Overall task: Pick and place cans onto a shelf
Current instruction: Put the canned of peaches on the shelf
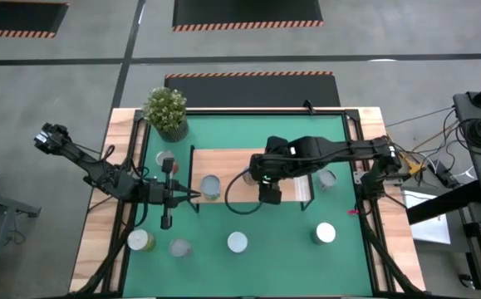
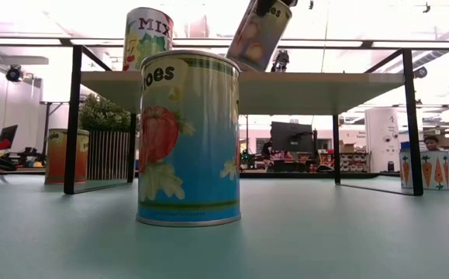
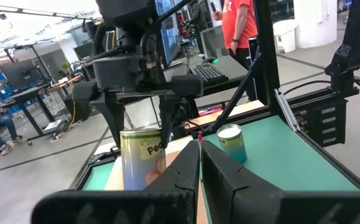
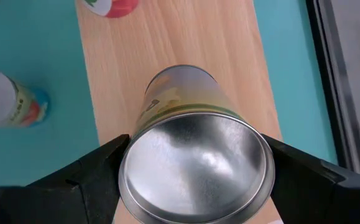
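Note:
The shelf point(image 1: 240, 166) is a light-wood board on a black frame standing on the green mat. One can point(image 1: 209, 187) stands on its left part. My right gripper point(image 1: 269, 194) is over the board's middle, shut on a yellow-green labelled can point(image 4: 186, 99) whose silvery end point(image 4: 195, 165) faces the wrist camera. In the low view this can point(image 2: 259, 31) slants above the board, beside the standing "MIX" can point(image 2: 148, 35). My left gripper point(image 1: 192, 196) waits shut at the board's left edge, holding nothing. Several more cans stand on the mat, such as one point(image 1: 237, 242) near the front. My right gripper pinches the can's side wall just below its upper rim point(image 4: 130, 155) between its two fingers point(image 4: 102, 171), one on each side. The fingers slant down from above. The can is tilted over the board; whether its lower end point(image 2: 240, 63) touches the board, I cannot tell.
A potted plant point(image 1: 167, 112) stands at the mat's far left corner. Cans stand on the mat at the front left point(image 1: 141, 241), front right point(image 1: 325, 233) and beside the shelf's right end point(image 1: 327, 178). A large can point(image 2: 188, 139) fills the low view's foreground.

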### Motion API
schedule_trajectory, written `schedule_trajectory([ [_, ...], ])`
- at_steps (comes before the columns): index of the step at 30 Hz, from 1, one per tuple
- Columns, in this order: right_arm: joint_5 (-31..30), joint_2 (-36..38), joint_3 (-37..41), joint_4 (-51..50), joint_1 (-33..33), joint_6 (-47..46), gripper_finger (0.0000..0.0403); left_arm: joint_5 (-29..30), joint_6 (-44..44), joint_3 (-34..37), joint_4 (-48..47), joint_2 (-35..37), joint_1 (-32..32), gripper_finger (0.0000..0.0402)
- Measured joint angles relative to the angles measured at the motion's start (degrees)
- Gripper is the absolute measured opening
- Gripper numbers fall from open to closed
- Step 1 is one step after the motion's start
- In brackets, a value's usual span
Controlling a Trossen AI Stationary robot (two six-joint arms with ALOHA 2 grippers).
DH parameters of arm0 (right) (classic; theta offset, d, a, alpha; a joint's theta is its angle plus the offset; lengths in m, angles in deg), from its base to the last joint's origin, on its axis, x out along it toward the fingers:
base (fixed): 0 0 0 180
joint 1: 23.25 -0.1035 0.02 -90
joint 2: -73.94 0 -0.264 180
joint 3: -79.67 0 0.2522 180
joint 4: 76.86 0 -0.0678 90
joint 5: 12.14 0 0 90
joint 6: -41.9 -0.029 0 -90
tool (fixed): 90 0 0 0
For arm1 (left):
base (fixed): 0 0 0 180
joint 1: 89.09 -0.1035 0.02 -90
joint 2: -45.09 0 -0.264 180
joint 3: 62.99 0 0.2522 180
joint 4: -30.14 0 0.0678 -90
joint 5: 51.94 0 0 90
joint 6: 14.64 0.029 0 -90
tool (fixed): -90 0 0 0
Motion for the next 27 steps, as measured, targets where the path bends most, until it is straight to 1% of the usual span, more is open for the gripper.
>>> schedule_trajectory([
  [3, -0.02, -0.47, 0.01, 0.08, 0.05, 1.96, 0.0316, 0.0, 0.0, 0.0, 0.0, 0.0, 0.0, 0.0],
  [17, -0.02, -0.85, 0.12, 0.13, 0.03, 1.71, 0.0316, 0.0, -0.42, 0.0, -0.02, 0.0, -0.01, 0.0],
  [27, -0.46, -1.28, 0.17, 0.26, 0.03, 4.36, 0.0316, 0.0, -0.42, 0.0, -0.04, 0.0, -0.02, 0.0],
])
